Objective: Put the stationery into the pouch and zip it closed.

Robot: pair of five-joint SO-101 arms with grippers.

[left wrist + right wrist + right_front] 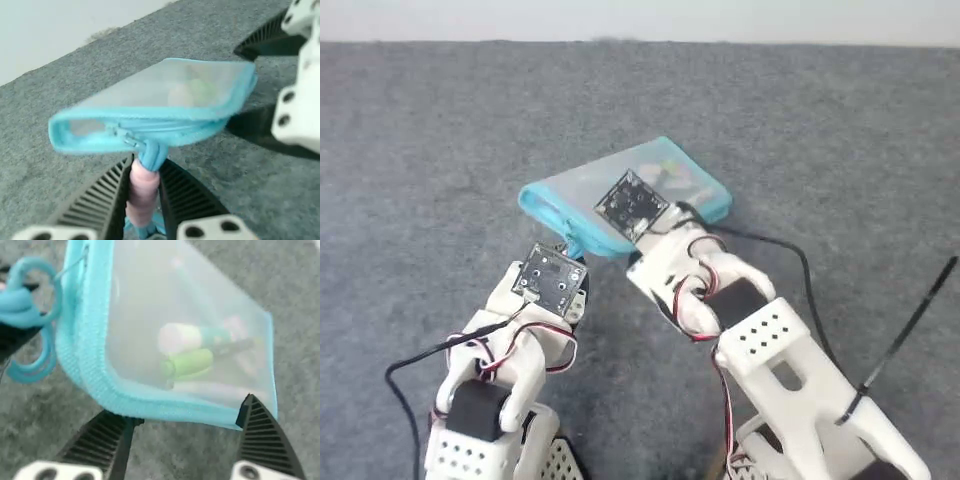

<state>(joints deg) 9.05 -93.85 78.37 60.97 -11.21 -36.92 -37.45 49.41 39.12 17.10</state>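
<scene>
Your pouch is held up above the middle of the grey tabletop, just beyond both arms and set at a slant. Its teal zip edge faces near and left. It is a translucent pouch with teal trim, and the stationery is inside it. In your right wrist view the pouch shows a green barrel, a white-capped piece beside it, and a pinkish one toward the corner. They bunch together at the end away from the zip. From the left wrist view the same contents are a pale green blur through the pouch wall.

Your left pincer is closed on the pink pull tab. The tab hangs from a teal cord at the zip slider. The slider sits near the middle of the zip edge, and the teeth running away from it on one side look meshed. You cannot tell whether the stretch on the other side is shut. The cord's loops show beside that same edge in the right wrist view.

Your right pincer is open, its fingers spread wide along the pouch's near side edge. One tip touches the corner of the pouch away from the zip. The pouch shows no buckling between them.

In the high view the left arm comes in from the near left. The right arm reaches over the pouch from the near right.
</scene>
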